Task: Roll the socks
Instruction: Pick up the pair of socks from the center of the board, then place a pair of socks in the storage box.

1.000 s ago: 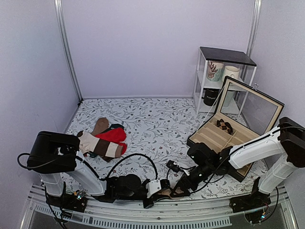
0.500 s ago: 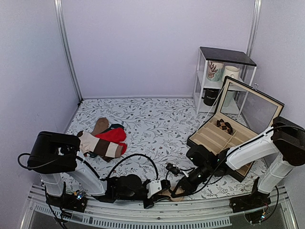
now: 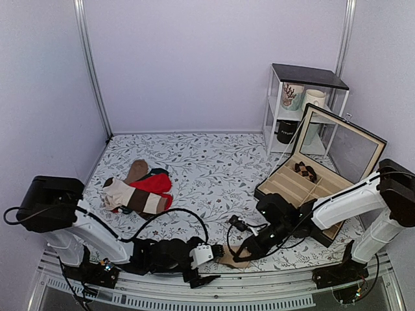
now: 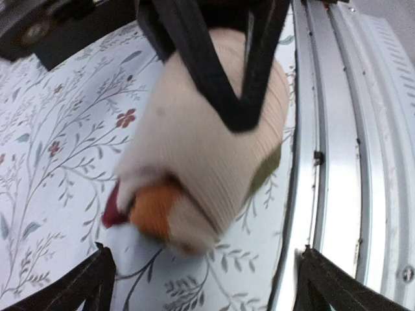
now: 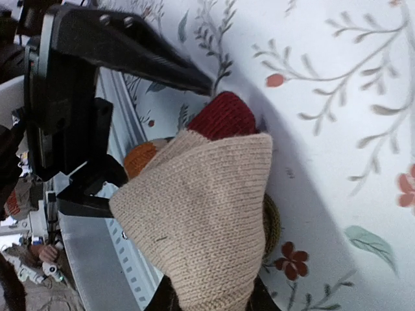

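Now the socks (image 5: 201, 214) lie rolled, maroon end toward left gripper (image 3: 213, 264).

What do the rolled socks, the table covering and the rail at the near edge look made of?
The socks look like soft ribbed knit, matte: stitch rows show. The table covering is a smooth floral print, cloth or vinyl, unclear which. The rail looks like bare metal, likely aluminium, with a dull sheen.

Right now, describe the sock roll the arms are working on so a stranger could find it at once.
Start at the metal rail along the near edge. Just beyond its middle, pinched by the right gripper, lies the sock roll. It is a tight tan bundle, unlike the loose socks far left.
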